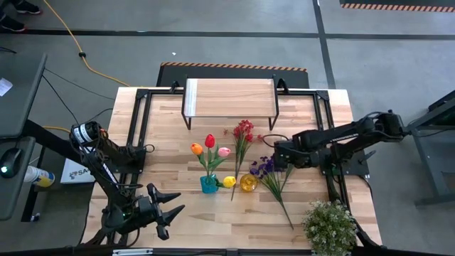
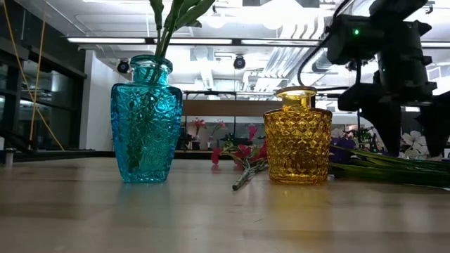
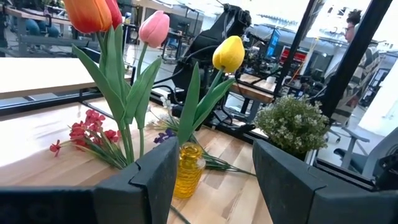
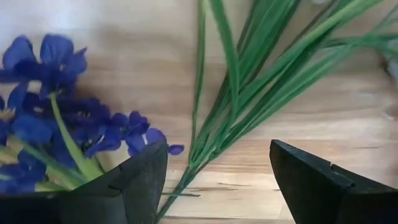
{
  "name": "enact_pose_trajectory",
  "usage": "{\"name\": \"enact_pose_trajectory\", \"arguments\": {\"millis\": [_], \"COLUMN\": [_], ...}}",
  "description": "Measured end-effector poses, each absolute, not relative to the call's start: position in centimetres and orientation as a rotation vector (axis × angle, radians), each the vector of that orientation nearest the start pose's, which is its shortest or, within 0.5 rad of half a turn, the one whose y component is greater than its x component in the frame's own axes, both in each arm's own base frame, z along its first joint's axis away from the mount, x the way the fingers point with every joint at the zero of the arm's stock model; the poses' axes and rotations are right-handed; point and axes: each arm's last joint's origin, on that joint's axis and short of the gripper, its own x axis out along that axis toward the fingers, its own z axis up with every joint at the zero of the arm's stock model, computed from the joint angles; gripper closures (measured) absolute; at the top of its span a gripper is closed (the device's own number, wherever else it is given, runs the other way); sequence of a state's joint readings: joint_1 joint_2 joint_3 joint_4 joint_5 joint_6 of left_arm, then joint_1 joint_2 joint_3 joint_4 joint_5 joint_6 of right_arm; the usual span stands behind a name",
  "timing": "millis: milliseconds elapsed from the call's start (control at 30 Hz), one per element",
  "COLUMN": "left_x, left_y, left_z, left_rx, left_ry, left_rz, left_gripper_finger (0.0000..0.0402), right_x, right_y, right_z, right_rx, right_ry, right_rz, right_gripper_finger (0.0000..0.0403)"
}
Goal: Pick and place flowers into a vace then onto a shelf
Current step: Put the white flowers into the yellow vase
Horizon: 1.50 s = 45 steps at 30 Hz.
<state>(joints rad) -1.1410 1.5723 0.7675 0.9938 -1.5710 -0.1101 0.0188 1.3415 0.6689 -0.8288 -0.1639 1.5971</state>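
Observation:
A blue glass vase (image 1: 208,184) (image 2: 146,121) stands on the table and holds orange, red and pink tulips (image 1: 209,145) (image 3: 109,18). A yellow tulip (image 1: 229,182) (image 3: 228,53) rises beside them; its foot is hidden. The yellow glass vase (image 1: 248,183) (image 2: 297,137) shows no stem in its mouth. A red spray (image 1: 242,132) and a purple spray (image 1: 264,168) (image 4: 59,118) lie flat on the table. My right gripper (image 1: 279,161) (image 4: 217,155) (image 2: 415,140) hangs open just above the purple spray's green stems (image 4: 249,93), a finger on either side. My left gripper (image 1: 168,213) (image 3: 214,155) waits open near the table's near-left corner.
The shelf (image 1: 229,98) stands at the table's far edge, its wood top bare. A bushy pale-green potted plant (image 1: 329,227) (image 3: 292,124) sits at the near-right corner. Black frame rails (image 1: 138,128) run along both table sides. A person shows in the room behind (image 3: 351,22).

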Motion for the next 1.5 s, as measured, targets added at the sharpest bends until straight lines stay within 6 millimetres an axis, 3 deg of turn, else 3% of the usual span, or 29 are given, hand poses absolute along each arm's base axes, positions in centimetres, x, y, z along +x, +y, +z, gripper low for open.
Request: {"name": "enact_pose_trajectory", "arguments": {"millis": [500,1300,1500], "left_x": [15.2,15.2,15.2], "left_y": [-26.0,-26.1,-26.1], "left_z": [24.5,24.4,24.4], "left_rx": [-0.288,-0.271,-0.266], "left_ry": [-0.063,-0.059,-0.058], "left_rz": [0.429,0.429,0.429], "left_gripper_finger": [0.0163,0.0163,0.0163], "right_x": [19.5,18.8,19.4], "right_y": [-1.0,-1.0,-1.0], "right_z": [15.9,15.8,14.7], "right_rx": [1.367,1.353,1.342], "right_ry": [1.173,1.204,1.245], "right_rz": [-1.181,-1.284,-1.312], "right_gripper_finger": [0.013,0.013,0.013]}}
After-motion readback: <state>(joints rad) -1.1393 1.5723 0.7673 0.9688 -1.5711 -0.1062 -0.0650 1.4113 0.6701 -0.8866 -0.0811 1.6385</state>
